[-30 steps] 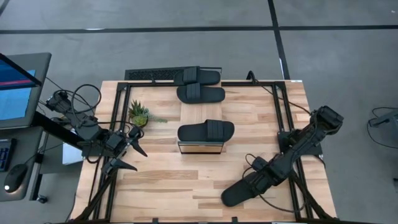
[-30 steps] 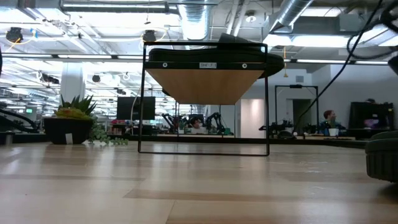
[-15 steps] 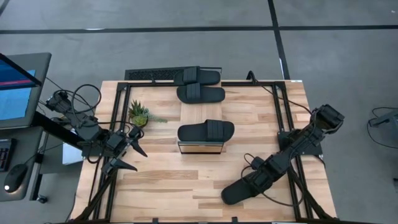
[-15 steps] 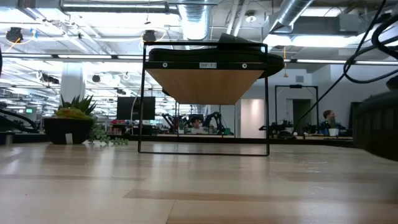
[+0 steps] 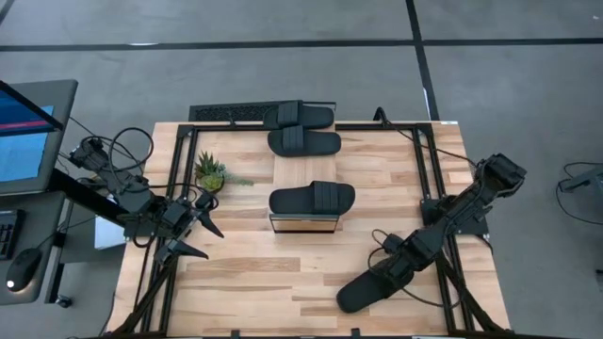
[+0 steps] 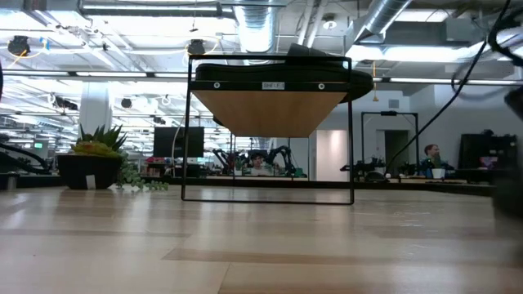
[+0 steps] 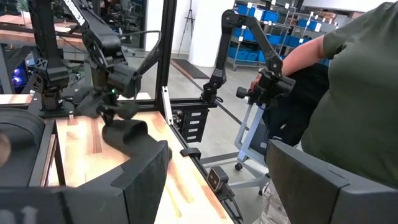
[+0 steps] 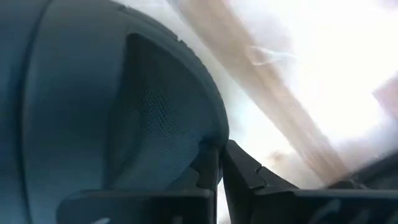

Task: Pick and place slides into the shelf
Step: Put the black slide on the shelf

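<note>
We start at the right claw, low over the table's near right part, its fingers pinched nearly together on the edge of a black slide that it has hold of. That slide lies at an angle near the table's front edge, well apart from the shelf. The left claw waits over the table's left side, fingers spread wide with nothing between them, just in front of a small potted plant.

Moving outward, the shelf stands near the middle of the table, a wire frame with a light wood plank top. One slide on the shelf lies across that top. Behind it, two more slides lie side by side at the table's back edge: the nearer one on the wood, the rear slide partly overhanging a dark strip there.

The table is pale butcher-block wood with a black metal frame around it. The floor around it is grey concrete crossed by dark lines. A monitor sits beyond the table's left side.

From table height we see an open workshop with bright ceiling lights, exposed ducts and other robot arms in the distance. In the left wrist view, a person in a dark green shirt stands close beside the table.
</note>
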Action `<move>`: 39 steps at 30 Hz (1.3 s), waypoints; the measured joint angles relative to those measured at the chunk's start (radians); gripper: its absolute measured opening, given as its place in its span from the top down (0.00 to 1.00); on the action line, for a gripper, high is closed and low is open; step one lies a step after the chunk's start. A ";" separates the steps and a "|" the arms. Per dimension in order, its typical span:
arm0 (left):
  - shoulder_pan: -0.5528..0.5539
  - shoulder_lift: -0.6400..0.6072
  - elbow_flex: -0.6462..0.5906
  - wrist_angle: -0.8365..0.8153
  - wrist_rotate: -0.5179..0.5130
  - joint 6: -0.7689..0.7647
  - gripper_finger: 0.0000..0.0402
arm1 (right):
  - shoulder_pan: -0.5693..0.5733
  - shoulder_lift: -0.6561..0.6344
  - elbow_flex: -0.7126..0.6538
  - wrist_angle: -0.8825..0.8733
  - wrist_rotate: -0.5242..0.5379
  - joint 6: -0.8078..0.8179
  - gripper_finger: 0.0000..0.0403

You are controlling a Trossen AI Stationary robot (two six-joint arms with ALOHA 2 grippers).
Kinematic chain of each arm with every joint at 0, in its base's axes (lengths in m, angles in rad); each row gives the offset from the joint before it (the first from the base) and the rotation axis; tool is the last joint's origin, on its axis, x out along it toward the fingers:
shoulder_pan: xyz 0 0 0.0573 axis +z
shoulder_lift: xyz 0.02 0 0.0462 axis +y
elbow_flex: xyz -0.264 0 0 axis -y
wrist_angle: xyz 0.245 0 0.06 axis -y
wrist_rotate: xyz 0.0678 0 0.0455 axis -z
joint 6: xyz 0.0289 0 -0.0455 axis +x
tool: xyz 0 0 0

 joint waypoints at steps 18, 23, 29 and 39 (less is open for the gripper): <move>0.000 0.006 0.000 -0.008 -0.002 0.004 0.36 | 0.105 -0.212 0.127 -0.138 0.044 0.172 1.00; 0.000 0.006 0.000 -0.018 -0.002 0.000 0.36 | 0.112 -0.228 0.159 -0.116 0.052 0.176 1.00; 0.000 0.006 0.000 -0.021 -0.002 -0.001 0.36 | 0.112 -0.247 0.192 -0.117 0.089 0.188 1.00; 0.000 0.006 0.000 -0.022 0.002 -0.025 0.36 | 0.136 -0.332 0.195 -0.115 0.187 0.260 1.00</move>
